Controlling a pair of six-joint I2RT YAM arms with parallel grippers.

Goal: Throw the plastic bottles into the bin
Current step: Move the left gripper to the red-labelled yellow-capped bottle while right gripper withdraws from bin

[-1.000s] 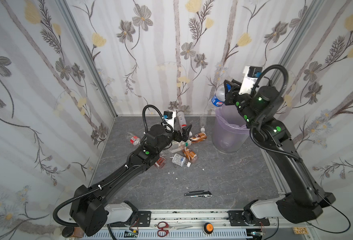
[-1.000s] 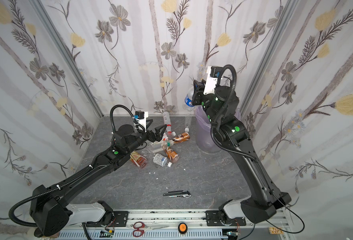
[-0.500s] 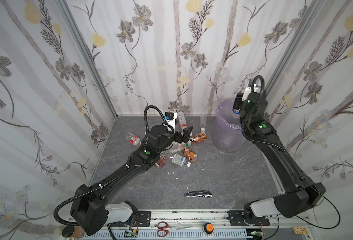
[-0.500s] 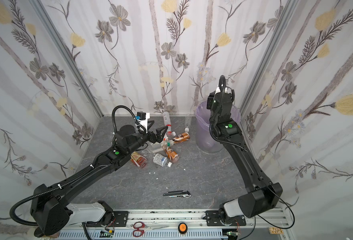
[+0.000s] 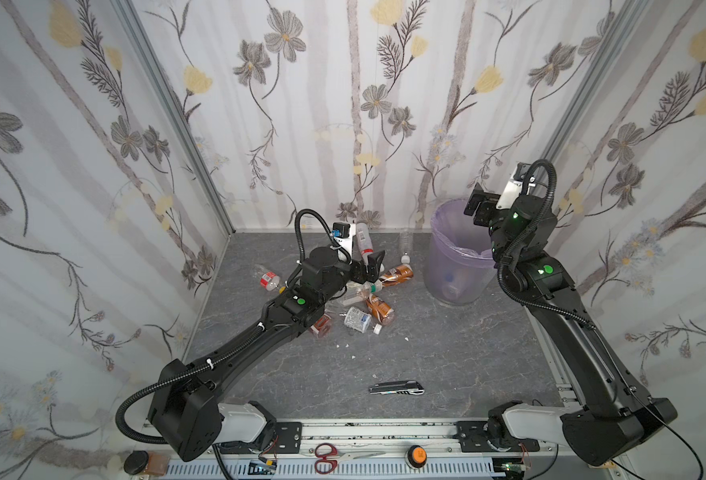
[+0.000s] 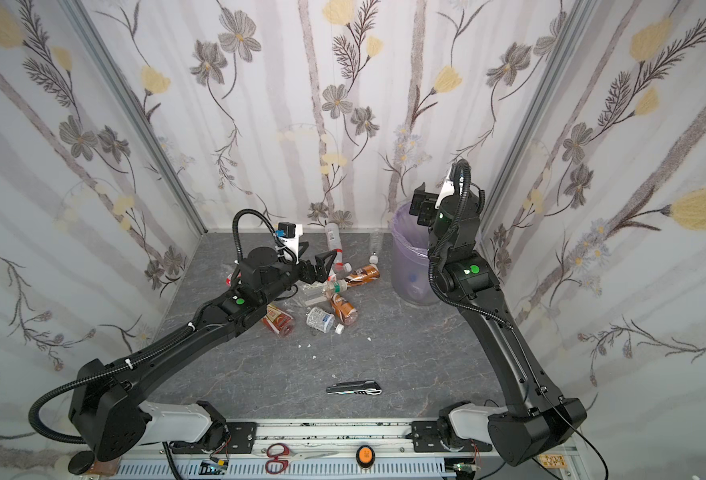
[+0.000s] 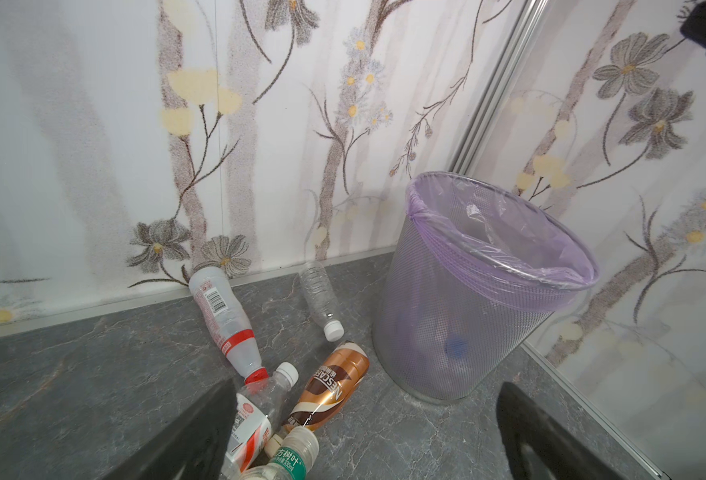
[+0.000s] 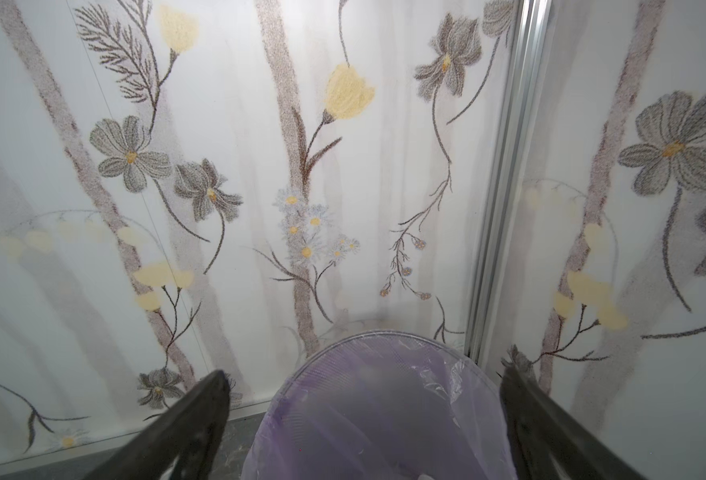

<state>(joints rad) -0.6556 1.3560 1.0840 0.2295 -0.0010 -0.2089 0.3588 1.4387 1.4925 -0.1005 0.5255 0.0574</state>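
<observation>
The bin (image 5: 447, 257) stood in the desk's (image 5: 426, 353) far right corner, lined with a lilac bag. Dim shapes and a blue cap (image 7: 456, 347) showed through its wall. My right gripper (image 5: 478, 203) hung over it, jaws wide and empty. My left gripper (image 5: 370, 266), jaws also wide, hovered above bottles (image 5: 378, 307) strewn near the far edge. Floral walls enclosed the grey desk.

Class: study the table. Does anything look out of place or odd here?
Yes: a folding knife lies alone near the front edge, apart from the bottles; it is no bottle. White scraps lie between them.
</observation>
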